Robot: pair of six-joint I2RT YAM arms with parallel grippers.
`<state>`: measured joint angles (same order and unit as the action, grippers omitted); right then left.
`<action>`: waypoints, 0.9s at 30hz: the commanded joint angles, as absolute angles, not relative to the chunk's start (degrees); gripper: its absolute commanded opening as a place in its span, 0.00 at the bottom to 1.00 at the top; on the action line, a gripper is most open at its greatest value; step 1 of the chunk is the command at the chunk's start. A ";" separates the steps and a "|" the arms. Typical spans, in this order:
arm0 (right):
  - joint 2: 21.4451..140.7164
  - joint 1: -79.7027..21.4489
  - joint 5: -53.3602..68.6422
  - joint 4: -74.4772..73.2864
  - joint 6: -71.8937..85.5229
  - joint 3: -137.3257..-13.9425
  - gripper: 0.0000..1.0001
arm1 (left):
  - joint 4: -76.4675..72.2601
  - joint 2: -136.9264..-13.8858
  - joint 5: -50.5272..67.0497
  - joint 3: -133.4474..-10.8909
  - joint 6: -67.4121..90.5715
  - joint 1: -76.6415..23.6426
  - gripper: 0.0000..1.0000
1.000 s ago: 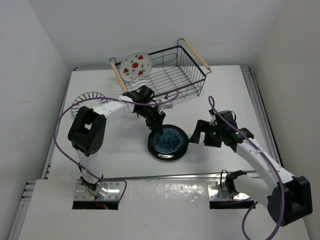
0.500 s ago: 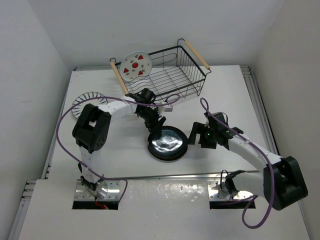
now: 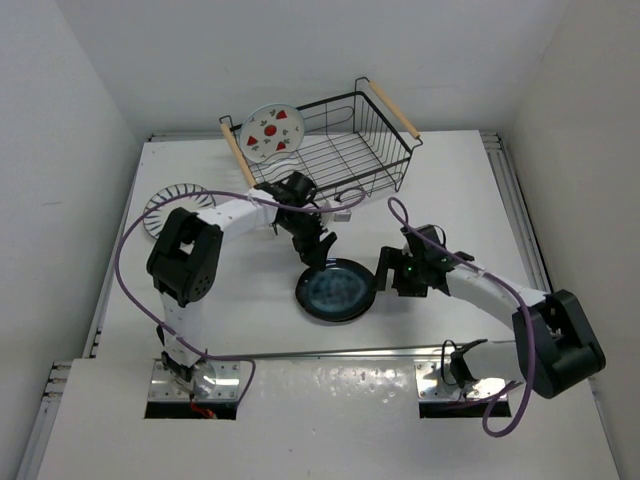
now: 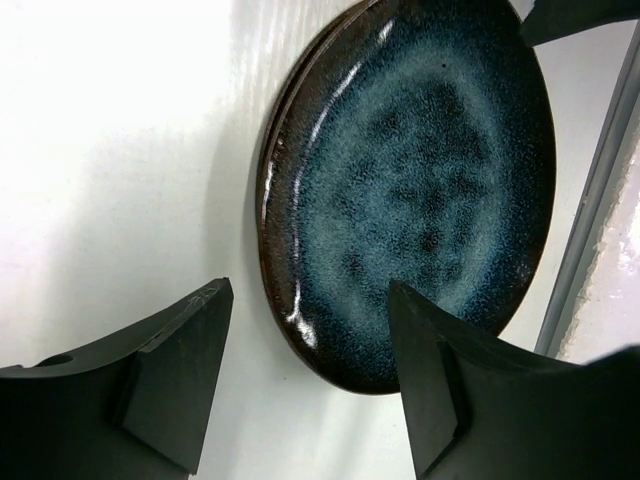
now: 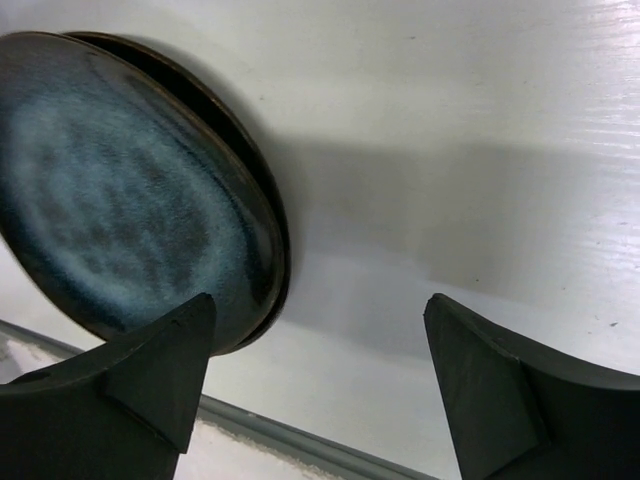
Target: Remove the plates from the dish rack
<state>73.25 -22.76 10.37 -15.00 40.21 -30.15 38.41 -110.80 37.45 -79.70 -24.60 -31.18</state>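
A rectangular black wire dish rack with light wooden handles (image 3: 350,150) holds 1 round white plate with red fruit motifs (image 3: 272,133), standing on edge at its left end. 2 glossy dark blue round plates (image 3: 337,290) lie stacked on the white table (image 3: 470,200) in front of the rack, and a black-striped white plate (image 3: 172,200) lies further left. The left gripper (image 3: 320,255) hangs released over the stack's far rim; the right gripper (image 3: 386,270), likewise spread and grasping nothing, sits just beside its right rim.
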 commanded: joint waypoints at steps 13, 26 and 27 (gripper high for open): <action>85.25 -24.87 8.18 -7.39 36.29 -37.80 0.36 | 45.97 -101.69 36.21 -92.55 -23.03 -29.89 0.72; 79.29 -27.15 7.30 -6.76 38.67 -32.09 0.13 | 40.09 -96.06 32.08 -96.50 -13.80 -20.84 0.73; 78.93 -27.16 6.77 -7.03 39.19 -31.38 0.13 | 39.12 -96.06 31.38 -97.11 -13.10 -19.96 0.73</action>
<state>81.32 -26.11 8.97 -5.85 38.33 -32.64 42.54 -98.37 33.19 -94.35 -16.10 -21.71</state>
